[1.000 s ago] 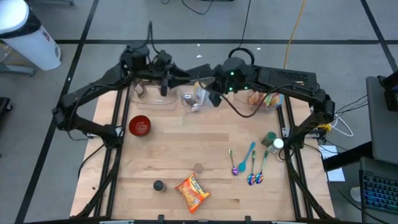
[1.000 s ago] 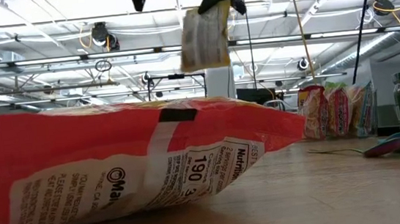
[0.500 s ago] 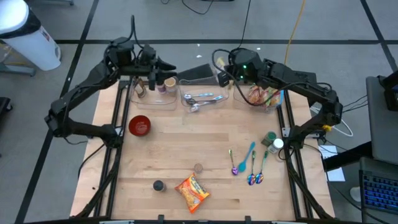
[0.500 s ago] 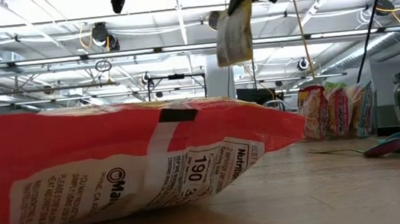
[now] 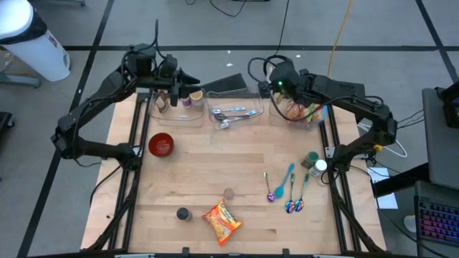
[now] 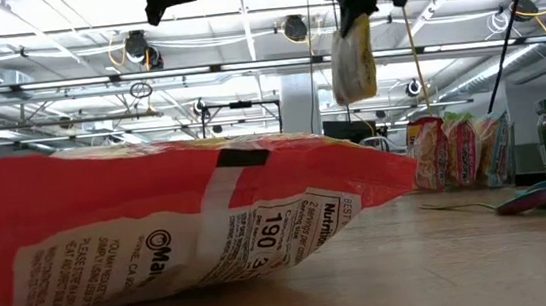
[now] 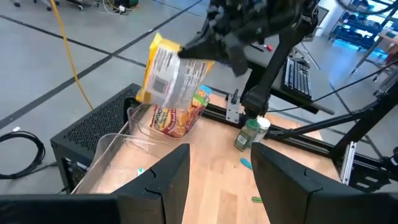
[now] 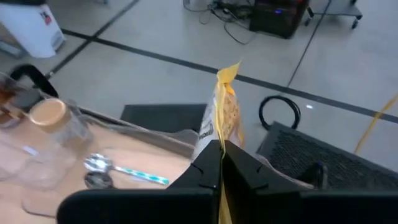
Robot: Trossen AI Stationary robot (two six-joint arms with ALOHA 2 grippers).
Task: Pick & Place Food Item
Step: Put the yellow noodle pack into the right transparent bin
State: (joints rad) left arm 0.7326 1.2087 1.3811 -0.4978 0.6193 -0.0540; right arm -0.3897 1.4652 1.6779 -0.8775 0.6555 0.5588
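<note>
Packet [image 6: 352, 60] pinched in right gripper's [image 8: 221, 152] jaws, airborne.

From up top we've got the left gripper [image 5: 188, 92] parked over the far-left clear bin [image 5: 174, 107], and the right gripper [image 5: 267, 87] up over the bin of snack bags [image 5: 300, 111]. Middle bin [image 5: 234, 115] has cutlery. Red bowl [image 5: 161, 144] sits left, orange noodle packet [image 5: 221, 221] near the front edge, spoons [image 5: 285, 190] right.
</note>
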